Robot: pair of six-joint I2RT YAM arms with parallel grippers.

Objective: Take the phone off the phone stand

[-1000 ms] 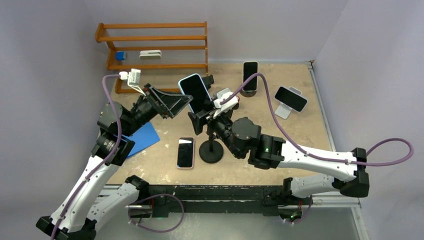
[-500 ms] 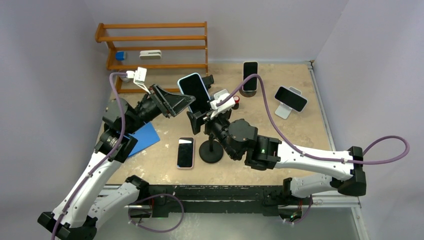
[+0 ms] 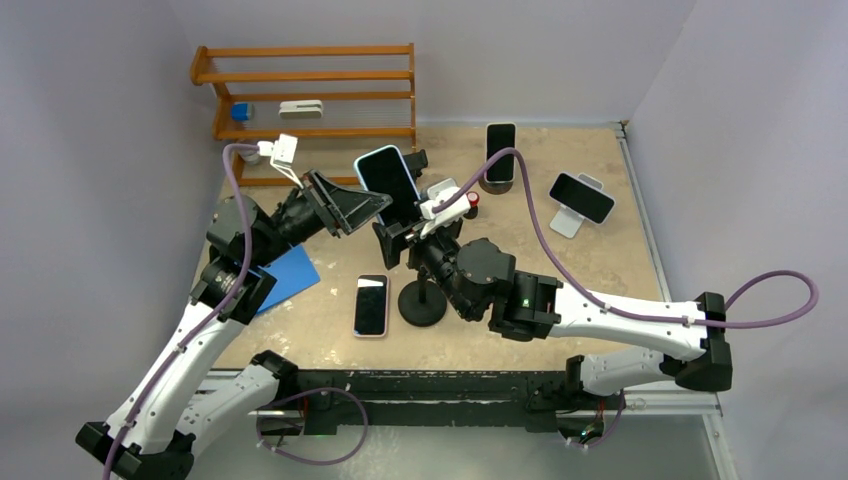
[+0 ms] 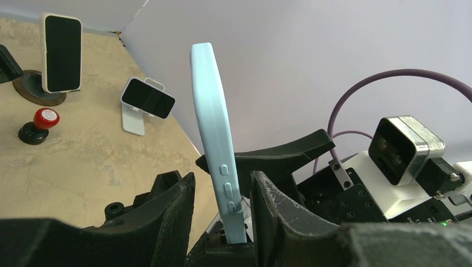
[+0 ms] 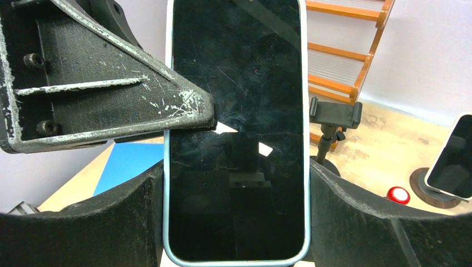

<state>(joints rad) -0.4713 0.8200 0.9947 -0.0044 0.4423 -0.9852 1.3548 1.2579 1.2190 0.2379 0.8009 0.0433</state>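
the phone (image 3: 388, 183), in a light blue case with its screen dark, stands tilted above the middle of the desk (image 3: 600, 270), caught between the two arms. the right end effector (image 5: 236, 178) holds it across its width, one black finger against each long edge near the bottom. the left end effector (image 4: 222, 181) comes in from the left and straddles the phone front and back. its jaws are narrow, with a dark sliver of gap showing on one side, so it has no grip on the phone. the phone stand (image 3: 422, 300) shows its round black base and post just below, near the desk's front edge. its top is hidden under the right arm, so i cannot tell whether the phone is seated in it. a second phone (image 3: 371, 305) lies flat just left of the base. a blue sheet (image 3: 285, 275) lies further left. behind are a wooden rack (image 3: 310, 90) and two more phones propped on stands (image 3: 500, 150) (image 3: 580, 198).
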